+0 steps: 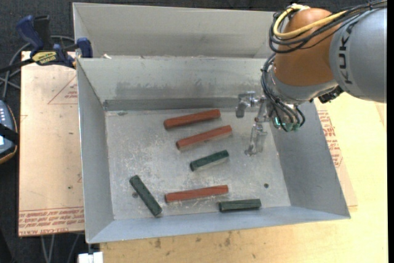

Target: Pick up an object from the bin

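I see nothing picked yet: gripper [254, 141] hangs just right of the middle green stick [209, 161]. I can't tell how wide it stands.

We see the bin [92, 132] as grey sheet metal, matt on its walls, with a dull sheen only along the fold at its back. Its floor looks rougher, scuffed and flecked with pale scratches. The red bars [204, 137] in the bin's middle and toward its front wall look smooth and matt, plastic or painted wood; we cannot tell which. The green bars [209, 160] among them are darker, just as smooth and matt. Over the bin's right side the gripper [253, 146] is bare bright metal, under a glossy orange cover [301, 58] and a smooth grey arm [366, 52] with a satin finish.
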